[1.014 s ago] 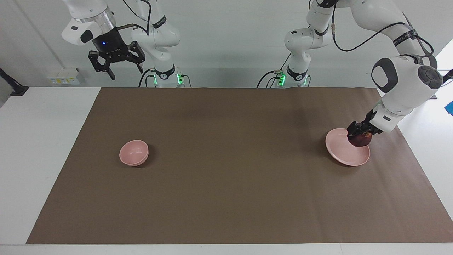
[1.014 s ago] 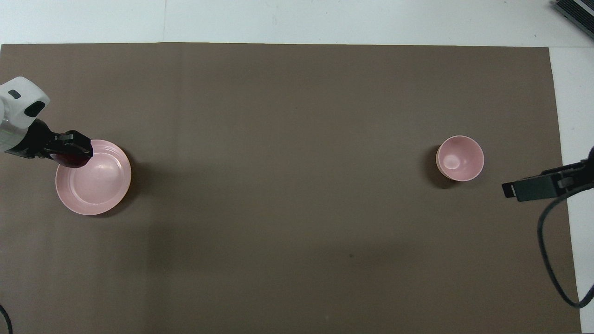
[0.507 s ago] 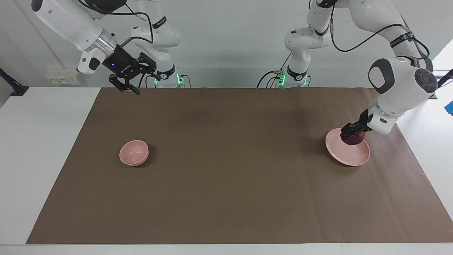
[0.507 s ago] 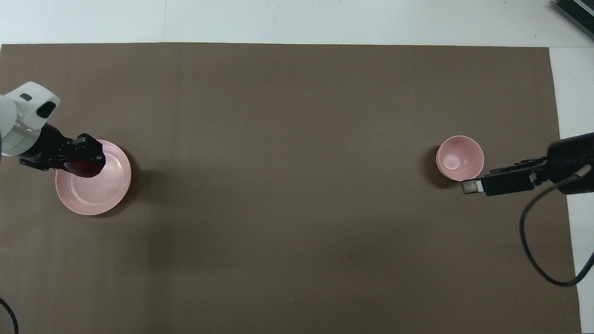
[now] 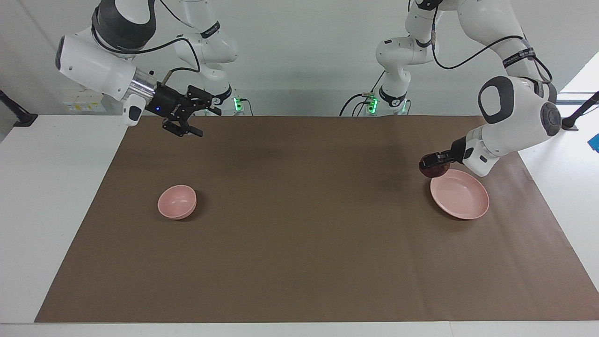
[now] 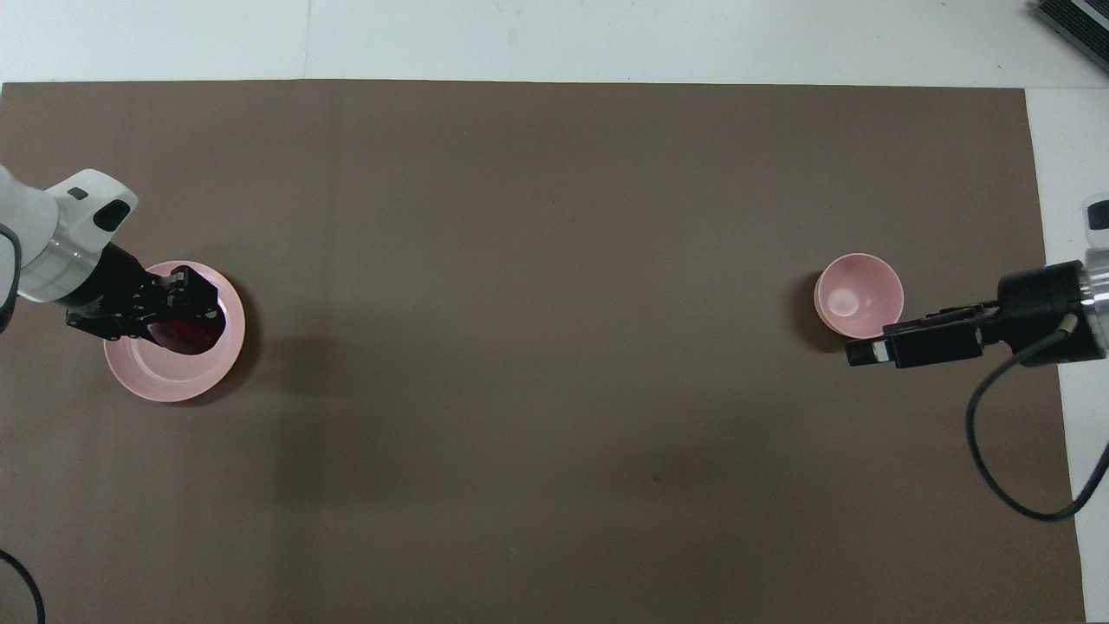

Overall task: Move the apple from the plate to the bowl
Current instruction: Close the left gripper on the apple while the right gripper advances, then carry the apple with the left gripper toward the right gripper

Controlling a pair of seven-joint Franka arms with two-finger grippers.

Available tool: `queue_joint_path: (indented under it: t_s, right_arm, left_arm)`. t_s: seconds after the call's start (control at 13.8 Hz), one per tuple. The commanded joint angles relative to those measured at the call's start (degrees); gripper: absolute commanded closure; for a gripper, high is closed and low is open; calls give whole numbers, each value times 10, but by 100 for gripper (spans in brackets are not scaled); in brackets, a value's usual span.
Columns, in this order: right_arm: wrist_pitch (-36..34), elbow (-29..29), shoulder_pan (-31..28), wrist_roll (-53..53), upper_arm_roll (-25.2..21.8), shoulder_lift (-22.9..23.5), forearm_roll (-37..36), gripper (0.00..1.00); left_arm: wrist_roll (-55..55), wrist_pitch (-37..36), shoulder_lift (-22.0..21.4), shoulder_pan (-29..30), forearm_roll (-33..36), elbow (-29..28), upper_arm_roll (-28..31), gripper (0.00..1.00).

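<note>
My left gripper [image 5: 433, 164] is shut on the dark red apple [image 5: 431, 170] and holds it in the air over the rim of the flat pink plate [image 5: 461, 200], on the side toward the table's middle. In the overhead view the left gripper [image 6: 197, 305] and the apple [image 6: 186, 329] cover part of the plate [image 6: 165, 380]. The small deep pink bowl [image 5: 177, 201] stands empty toward the right arm's end of the table. My right gripper [image 5: 206, 123] is open and empty, raised over the brown mat. In the overhead view the right gripper [image 6: 862, 351] hangs beside the bowl [image 6: 858, 295].
A brown mat [image 5: 299, 243] covers most of the white table [image 5: 56, 187]. A black cable [image 6: 996, 468] loops from my right wrist. A dark object [image 6: 1074, 24] lies at the table's corner farthest from the robots, at the right arm's end.
My left gripper has carried the apple toward the table's middle. My right arm has swung down and inward, its gripper now near the bowl.
</note>
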Motion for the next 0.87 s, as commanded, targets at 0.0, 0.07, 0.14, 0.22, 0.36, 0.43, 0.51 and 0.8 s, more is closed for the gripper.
queue_joint_path:
  t_s: [0.0,0.07,0.14,0.22,0.36,0.43,0.51,0.8]
  right_arm:
    - [-9,-69,-30,-25,3,-21,98,0]
    - [-12,-85,-46,-46,3,-20,114,0]
    - [-13,-86,-47,-53,3,-19,114,0]
    - [-21,-86,-46,-48,3,-19,122,0]
    - [-69,-89,-53,15,3,-12,148,0]
    - [-76,-91,-53,21,3,-10,151,0]
    - [-78,-96,-53,19,3,-10,155,0]
    - [-69,-116,-36,11,4,-10,244,0]
  left_arm:
    - [-100,-44,-1,-16,-82,11,7,100]
    - [-167,-44,0,-17,-119,11,6,100]
    - [-202,-44,-1,-19,-156,11,7,100]
    - [-216,-45,0,-20,-180,11,6,100]
    - [-257,-51,-1,-20,-235,9,-7,100]
    - [-309,-50,-1,-20,-274,7,-17,100]
    - [-342,-47,-1,-20,-301,6,-27,100]
    - [-440,-24,-1,-20,-386,2,-105,100]
